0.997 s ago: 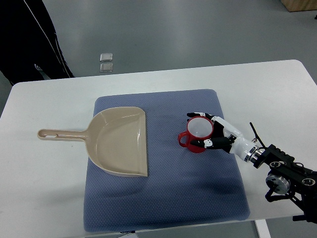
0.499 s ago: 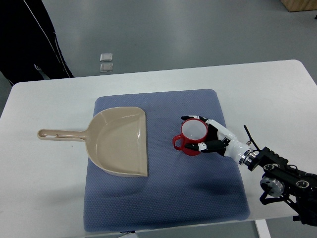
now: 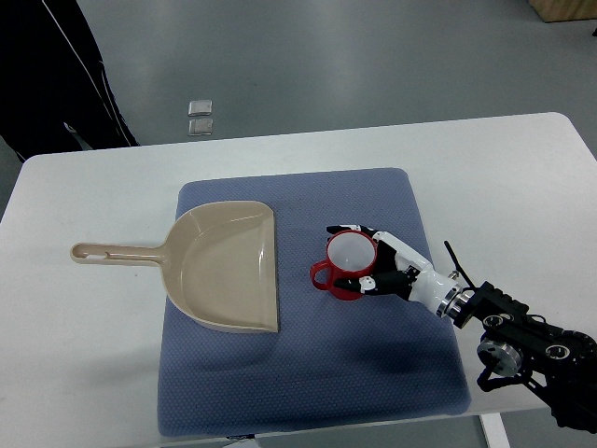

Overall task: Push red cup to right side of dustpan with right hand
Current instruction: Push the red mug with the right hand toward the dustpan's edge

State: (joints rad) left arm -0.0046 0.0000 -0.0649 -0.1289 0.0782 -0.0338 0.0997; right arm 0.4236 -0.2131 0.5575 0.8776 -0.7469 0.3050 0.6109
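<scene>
A red cup (image 3: 343, 264) with a white inside stands upright on the blue mat (image 3: 308, 364), its handle pointing left toward the dustpan. The beige dustpan (image 3: 224, 264) lies on the mat's left half, its handle reaching left onto the white table. My right hand (image 3: 366, 258) comes in from the lower right and cups the right side of the cup, fingers curved around its far and near walls and touching it. A narrow strip of mat separates the cup from the dustpan's right edge. The left arm does not show.
The white table (image 3: 504, 177) extends around the mat on all sides. A person in dark clothing (image 3: 56, 75) stands at the far left corner. Two small grey squares (image 3: 200, 117) lie on the floor beyond the table.
My right hand has slid the red cup leftward across the mat, closer to the dustpan's right edge. The dustpan has stayed in place.
</scene>
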